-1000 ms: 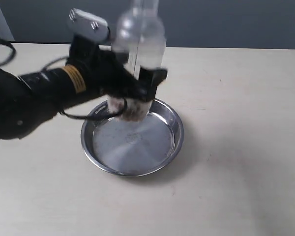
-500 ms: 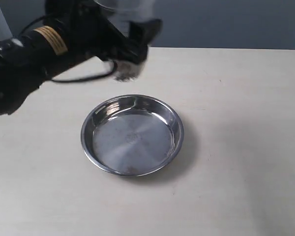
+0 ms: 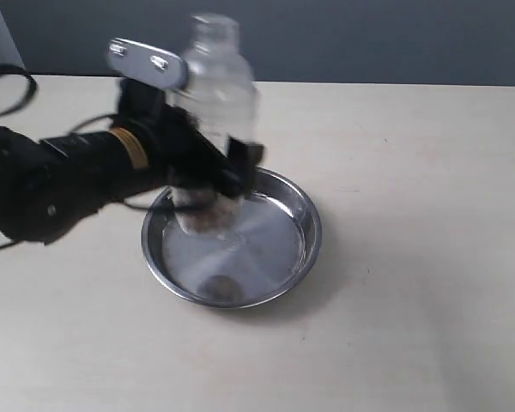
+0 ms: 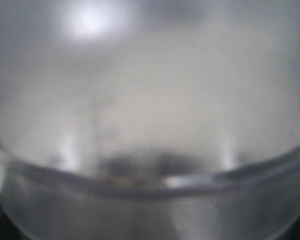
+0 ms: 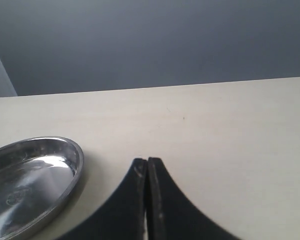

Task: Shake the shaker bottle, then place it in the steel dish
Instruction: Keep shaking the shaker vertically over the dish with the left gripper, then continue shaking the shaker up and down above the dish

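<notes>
Shaker bottle [image 3: 213, 94]: upright, blurred, clamped by left gripper [image 3: 216, 176] over steel dish [image 3: 312, 225], far-left side; shaking step likely in hand. Next: lower centrally, release. Right gripper [image 5: 147, 167]: jaws together, empty.

Left arm [image 3: 69, 176] enters the exterior view from 9 o'clock, forearm roughly level, reaching toward 3 o'clock. Left gripper [image 3: 223, 172] is clamped on the upright bottle [image 3: 216, 94]. Right gripper [image 5: 147, 164] has its fingers pressed together, tips touching.

Looks like a lab bench: bare cream tabletop [image 3: 429, 257] against a grey wall [image 3: 369, 34].
</notes>
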`<state>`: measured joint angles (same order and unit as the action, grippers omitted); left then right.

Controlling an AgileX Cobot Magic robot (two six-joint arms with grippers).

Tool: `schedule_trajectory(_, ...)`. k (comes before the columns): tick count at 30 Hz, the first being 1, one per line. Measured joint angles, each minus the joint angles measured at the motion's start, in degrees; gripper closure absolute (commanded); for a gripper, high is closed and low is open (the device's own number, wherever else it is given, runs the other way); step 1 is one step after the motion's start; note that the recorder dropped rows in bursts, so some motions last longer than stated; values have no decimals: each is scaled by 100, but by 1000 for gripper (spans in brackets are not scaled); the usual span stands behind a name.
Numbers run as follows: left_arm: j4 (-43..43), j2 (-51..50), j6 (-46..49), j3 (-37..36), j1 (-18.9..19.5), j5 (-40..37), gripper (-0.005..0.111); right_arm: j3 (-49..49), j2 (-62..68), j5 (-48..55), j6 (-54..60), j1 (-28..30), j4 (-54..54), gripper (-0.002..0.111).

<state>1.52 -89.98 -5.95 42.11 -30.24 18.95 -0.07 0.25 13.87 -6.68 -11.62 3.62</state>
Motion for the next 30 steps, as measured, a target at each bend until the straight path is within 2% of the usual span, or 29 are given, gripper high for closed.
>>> schedule_trajectory(2, -393, -66, 2, -10, -241, -153, 106, 0, 0, 0, 0, 0, 0, 109)
schedule_trajectory(5, 961, -285, 107, -20, -10, 123, 107, 0, 0, 0, 0, 0, 0, 109)
schedule_trajectory(6, 687, -327, 78, -20, 36, 122, 107, 0, 0, 0, 0, 0, 0, 109)
schedule_trajectory(8, -235, -327, 249, -9, -257, 11, 106, 0, 0, 0, 0, 0, 0, 109)
schedule_trajectory(9, 185, -373, 402, -21, -248, 103, 106, 0, 0, 0, 0, 0, 0, 109)
schedule_trajectory(10, 1639, -515, 477, -35, -33, 354, 106, 0, 0, 0, 0, 0, 0, 109)
schedule_trajectory(11, 1814, -568, 469, -12, 78, 353, 106, 0, 0, 0, 0, 0, 0, 109)
schedule_trajectory(12, 1420, -582, 442, 1, 109, 250, 107, 0, 0, 0, 0, 0, 0, 109)
schedule_trajectory(13, 657, -582, 442, 11, 40, 79, 107, 0, 0, 0, 0, 0, 0, 109)
schedule_trajectory(14, -6, -571, 473, -6, -138, 1, 106, 0, 0, 0, 0, 0, 0, 109)
schedule_trajectory(15, 316, -571, 490, -33, -138, 113, 106, 0, 0, 0, 0, 0, 0, 109)
schedule_trajectory(16, 1362, -591, 370, -48, 25, 356, 106, 0, 0, 0, 0, 0, 0, 109)
schedule_trajectory(17, 1294, -591, 282, -22, 128, 391, 107, 0, 0, 0, 0, 0, 0, 109)
schedule_trajectory(18, 149, -492, 230, 34, 82, 220, 107, 0, 0, 0, 0, 0, 0, 109)
schedule_trajectory(19, -576, -411, 240, 60, -52, 91, 107, 0, 0, 0, 0, 0, 0, 109)
schedule_trajectory(20, -368, -372, 411, 70, -91, 155, 106, 0, 0, 0, 0, 0, 0, 109)
schedule_trajectory(22, 1013, -394, 261, 97, 286, 389, 106, 0, 0, 0, 0, 0, 0, 109)
schedule_trajectory(23, 793, -394, 201, 97, 328, 322, 107, 0, 0, 0, 0, 0, 0, 109)
schedule_trajectory(25, -506, -366, 166, 97, 134, 93, 107, 0, 0, 0, 0, 0, 0, 109)
schedule_trajectory(26, -687, -366, 200, 97, 29, 77, 106, 0, 0, 0, 0, 0, 0, 109)
schedule_trajectory(27, -381, -409, 281, 69, 2, 148, 106, 0, 0, 0, 0, 0, 0, 109)
schedule_trajectory(29, 1027, -503, 294, 70, 207, 249, 106, 0, 0, 0, 0, 0, 0, 109)
schedule_trajectory(30, 1196, -533, 283, 70, 305, 238, 106, 0, 0, 0, 0, 0, 0, 109)
